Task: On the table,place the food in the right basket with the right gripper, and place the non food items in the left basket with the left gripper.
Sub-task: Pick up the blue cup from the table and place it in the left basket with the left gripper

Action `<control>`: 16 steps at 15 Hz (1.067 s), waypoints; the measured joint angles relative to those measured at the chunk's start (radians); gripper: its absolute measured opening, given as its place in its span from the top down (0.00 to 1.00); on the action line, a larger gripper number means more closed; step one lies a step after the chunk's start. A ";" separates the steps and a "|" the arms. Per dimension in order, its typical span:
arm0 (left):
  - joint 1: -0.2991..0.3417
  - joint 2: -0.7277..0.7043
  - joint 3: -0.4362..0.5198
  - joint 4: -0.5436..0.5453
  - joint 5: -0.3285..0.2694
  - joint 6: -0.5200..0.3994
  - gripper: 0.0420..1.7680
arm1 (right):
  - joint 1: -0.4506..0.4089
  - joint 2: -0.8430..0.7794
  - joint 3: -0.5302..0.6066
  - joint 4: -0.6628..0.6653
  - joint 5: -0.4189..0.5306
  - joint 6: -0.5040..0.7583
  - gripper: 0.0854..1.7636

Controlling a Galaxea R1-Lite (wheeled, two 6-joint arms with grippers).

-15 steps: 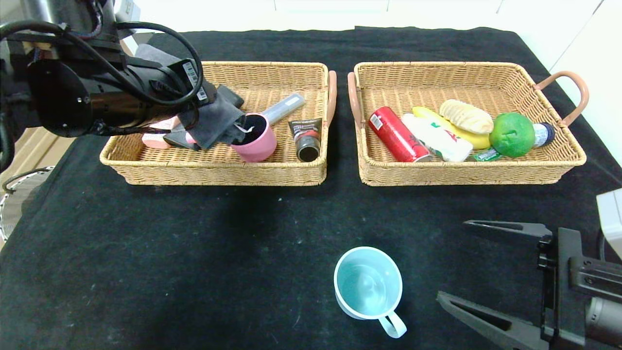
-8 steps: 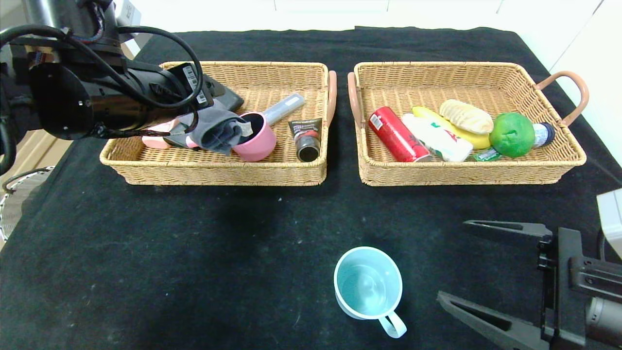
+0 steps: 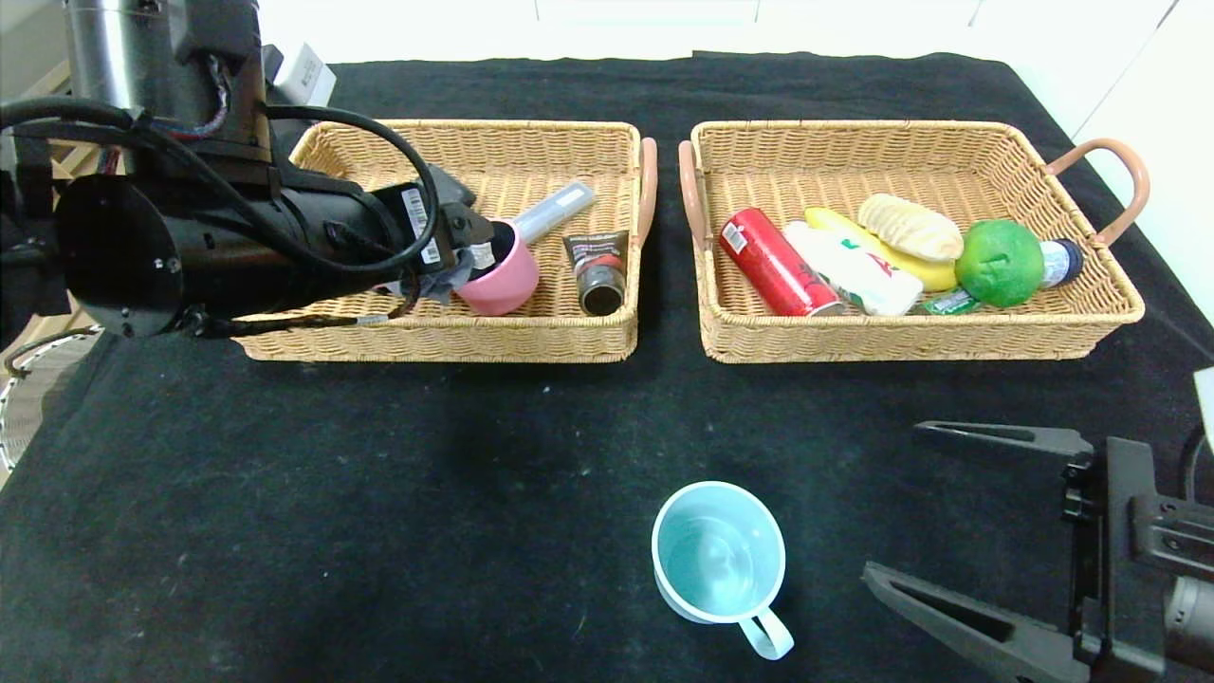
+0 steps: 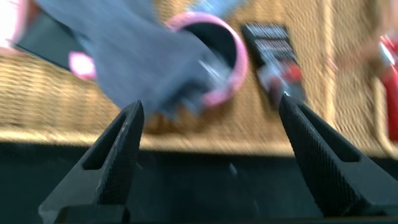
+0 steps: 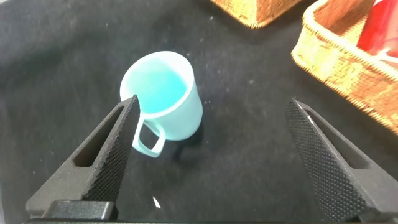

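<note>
Bench (image 3: 379, 493): black cloth; light blue mug (image 3: 718, 562) stood upright near the front.
Left basket (image 3: 531, 334): grey cloth (image 4: 137, 62), pink cup (image 3: 503, 275) and dark tube (image 3: 597, 270) are contained.
Right basket (image 3: 910, 334): red can (image 3: 773, 261), bread loaf (image 3: 909, 226), lime (image 3: 998, 262) (banana (image 3: 934, 275) alongside).
Left gripper (image 4: 211, 149): jaws wide, nothing held, positioned over the left basket's front edge.
Right gripper (image 5: 211, 155): jaws wide, nothing held, near the mug.
</note>
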State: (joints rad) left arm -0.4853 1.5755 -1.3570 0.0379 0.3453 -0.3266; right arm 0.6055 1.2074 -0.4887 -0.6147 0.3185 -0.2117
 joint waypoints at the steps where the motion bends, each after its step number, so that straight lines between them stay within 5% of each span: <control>1: -0.032 -0.015 0.016 0.013 0.000 0.002 0.09 | -0.001 -0.007 -0.001 0.001 0.000 0.000 0.03; 10: -0.312 -0.086 0.183 0.057 0.006 0.164 0.05 | -0.047 -0.034 -0.021 0.000 0.000 0.000 0.03; 16: -0.434 -0.099 0.259 0.048 0.014 0.172 0.04 | -0.058 -0.056 -0.028 0.000 0.000 0.000 0.03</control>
State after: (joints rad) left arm -0.9191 1.4768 -1.0977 0.0860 0.3594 -0.1549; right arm 0.5474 1.1513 -0.5166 -0.6143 0.3185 -0.2121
